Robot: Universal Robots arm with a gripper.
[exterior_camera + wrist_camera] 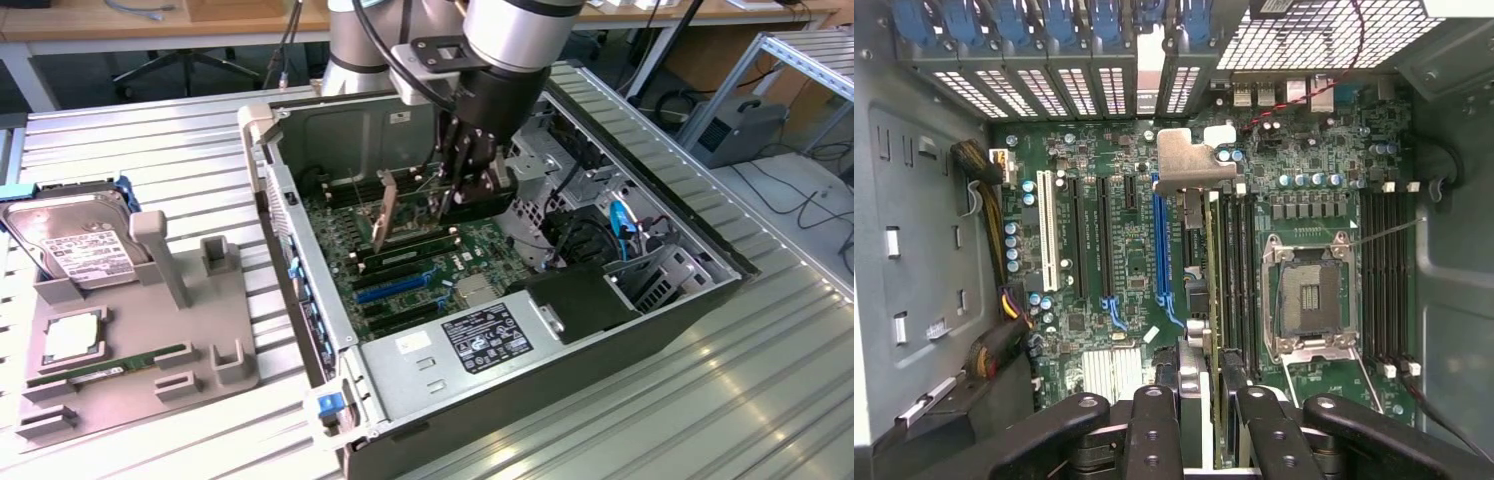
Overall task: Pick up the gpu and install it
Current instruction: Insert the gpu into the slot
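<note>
Hard drive (70,240) on grey holder (134,370) (beside open case (534,350))

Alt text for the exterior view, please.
The robot's hand reaches into an open computer case, holding the gpu upright over the motherboard. A hard drive sits on a grey fixture at the exterior view's left.

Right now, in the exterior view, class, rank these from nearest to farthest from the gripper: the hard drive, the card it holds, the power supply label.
1. The card, held upright in the gripper, inside the computer case.
2. The power supply label, at the case's near end.
3. The hard drive, outside the case, far on the exterior view's left.
</note>
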